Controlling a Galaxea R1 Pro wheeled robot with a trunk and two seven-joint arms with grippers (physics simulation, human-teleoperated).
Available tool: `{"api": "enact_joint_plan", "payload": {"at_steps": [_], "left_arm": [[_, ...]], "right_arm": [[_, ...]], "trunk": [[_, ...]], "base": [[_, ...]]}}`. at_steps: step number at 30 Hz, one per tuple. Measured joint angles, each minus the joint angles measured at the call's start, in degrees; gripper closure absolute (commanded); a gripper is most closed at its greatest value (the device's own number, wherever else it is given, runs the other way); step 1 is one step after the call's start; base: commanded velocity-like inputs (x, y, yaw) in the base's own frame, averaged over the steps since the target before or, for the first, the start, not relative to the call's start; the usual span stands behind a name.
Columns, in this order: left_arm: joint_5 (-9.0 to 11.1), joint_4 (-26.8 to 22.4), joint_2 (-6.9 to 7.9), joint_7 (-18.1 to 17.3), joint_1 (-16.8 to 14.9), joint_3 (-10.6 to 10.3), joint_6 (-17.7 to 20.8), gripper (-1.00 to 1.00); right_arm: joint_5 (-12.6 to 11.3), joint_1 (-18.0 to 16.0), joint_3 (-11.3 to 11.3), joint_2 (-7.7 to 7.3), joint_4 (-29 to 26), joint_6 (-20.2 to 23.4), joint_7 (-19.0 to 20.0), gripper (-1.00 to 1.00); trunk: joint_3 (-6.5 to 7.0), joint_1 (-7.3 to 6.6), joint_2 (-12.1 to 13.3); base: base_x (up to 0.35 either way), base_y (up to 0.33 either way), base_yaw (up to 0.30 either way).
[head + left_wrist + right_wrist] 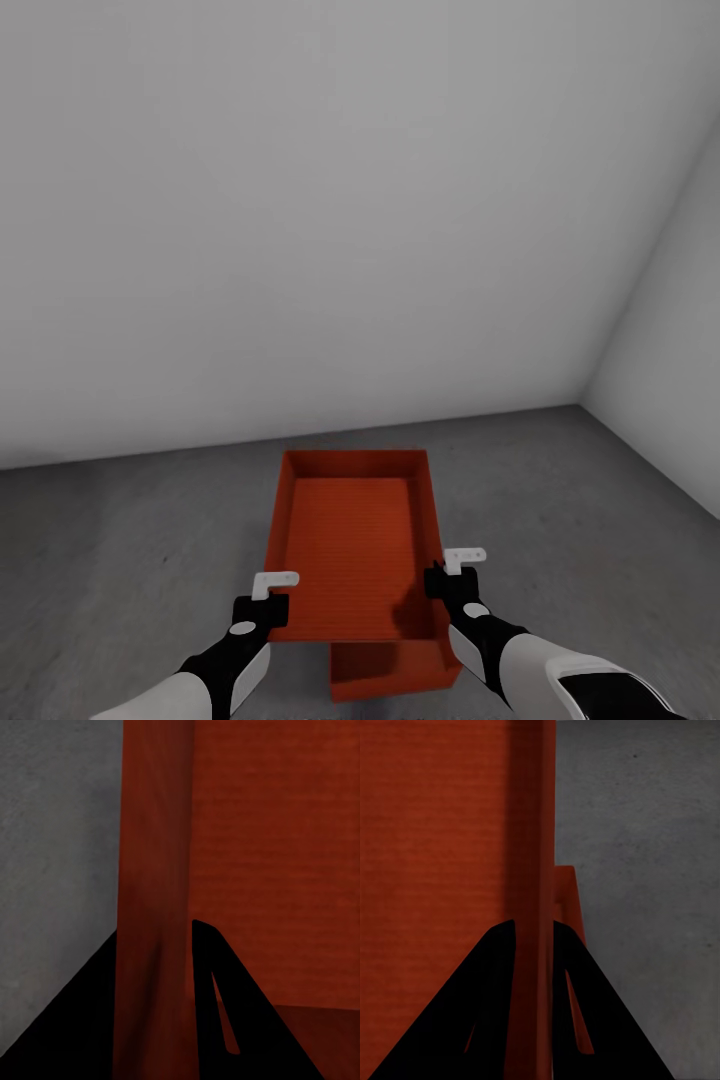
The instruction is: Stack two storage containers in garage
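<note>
Upper container (350, 530) held over lower container (390, 672) | left gripper (268, 592), right gripper (455, 570): jaws clamp its side walls | grey concrete floor (120, 560), white walls (330, 200)

At the lower centre of my head view, the lower container (390, 672) is mostly hidden beneath the upper container (352, 545); I can't tell whether they touch. The bottom edge crops both my forearms.
</note>
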Motion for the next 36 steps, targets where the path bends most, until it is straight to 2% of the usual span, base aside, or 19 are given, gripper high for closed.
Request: {"api": "enact_joint_plan", "payload": {"at_steps": [36], "left_arm": [[0.01,0.0,-0.01,0.01,0.0,-0.01,0.0,1.0]], "right_arm": [[0.06,0.0,-0.04,-0.01,0.0,0.0,0.0,1.0]], "trunk": [[-3.32,0.0,0.0]], "base": [[0.0,0.0,0.0]]}}
